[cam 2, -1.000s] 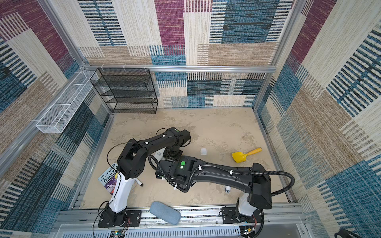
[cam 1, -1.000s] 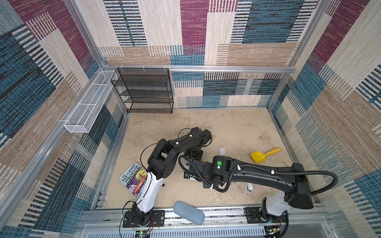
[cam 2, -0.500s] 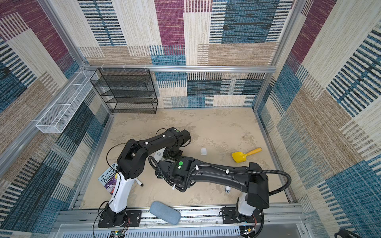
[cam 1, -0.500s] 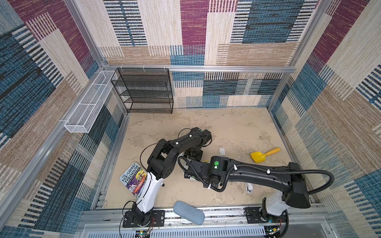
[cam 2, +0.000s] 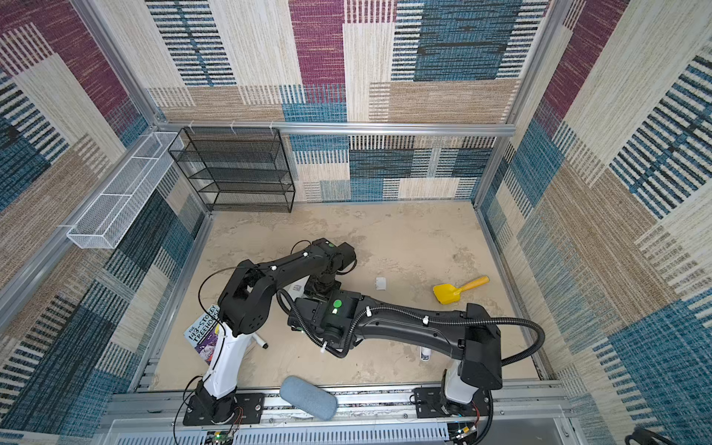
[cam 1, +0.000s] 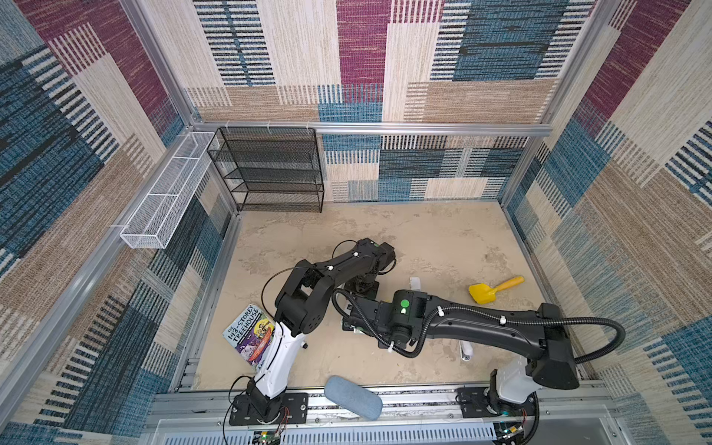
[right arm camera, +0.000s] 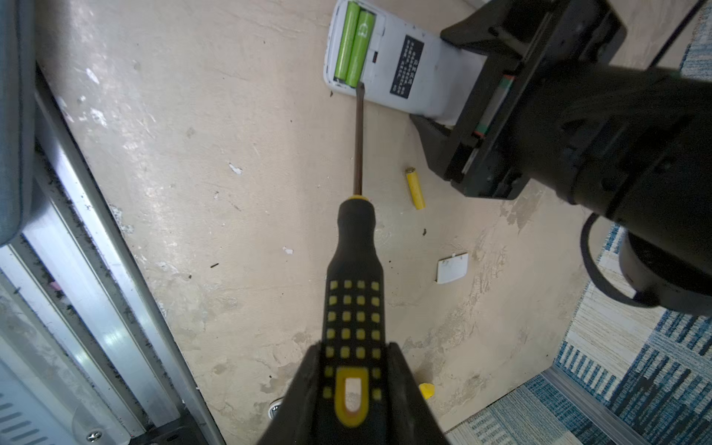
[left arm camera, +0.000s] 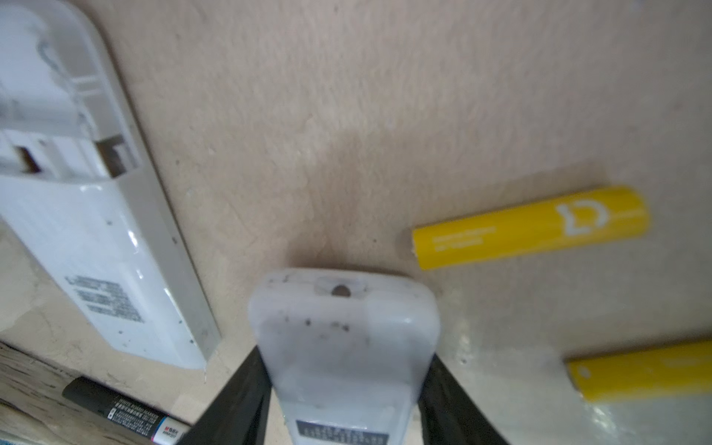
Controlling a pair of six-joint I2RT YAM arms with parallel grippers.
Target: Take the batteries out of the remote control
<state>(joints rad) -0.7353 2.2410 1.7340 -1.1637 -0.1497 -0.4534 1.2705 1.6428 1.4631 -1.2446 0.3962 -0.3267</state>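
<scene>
Your left gripper (left arm camera: 343, 358) is clamped across the body of the white remote control (left arm camera: 343, 331), with a black finger (left arm camera: 239, 404) pressed against each side. In the right wrist view the remote control's battery compartment is uncovered. Two green batteries (right arm camera: 354, 38) sit side by side in it, at the end away from the grip.

Your right gripper (right arm camera: 354, 358) is closed narrow on the black-and-yellow handle of the screwdriver (right arm camera: 356, 293). The shaft points straight out and its tip sits at the compartment's edge, against the end of one green cell. Whether it touches the cell or only the plastic lip, I can't tell from here.

Two more cells lie on the beige table (left arm camera: 385, 96). One yellow battery (left arm camera: 531, 227) is just beyond the remote's gripped end. A second yellow battery (left arm camera: 635, 370) is near it, beside the gripper, and the two do not touch.

A white battery cover (right arm camera: 452, 267) lies apart from them. A second remote (left arm camera: 77, 200), also white, lies beside the held one with its own compartment uncovered, and a black marker (left arm camera: 123, 412) lies near its end.

In both top views your two arms meet over the middle of the table and hide the remotes. A yellow toy shovel (cam 1: 481, 294) lies well apart to the right.
</scene>
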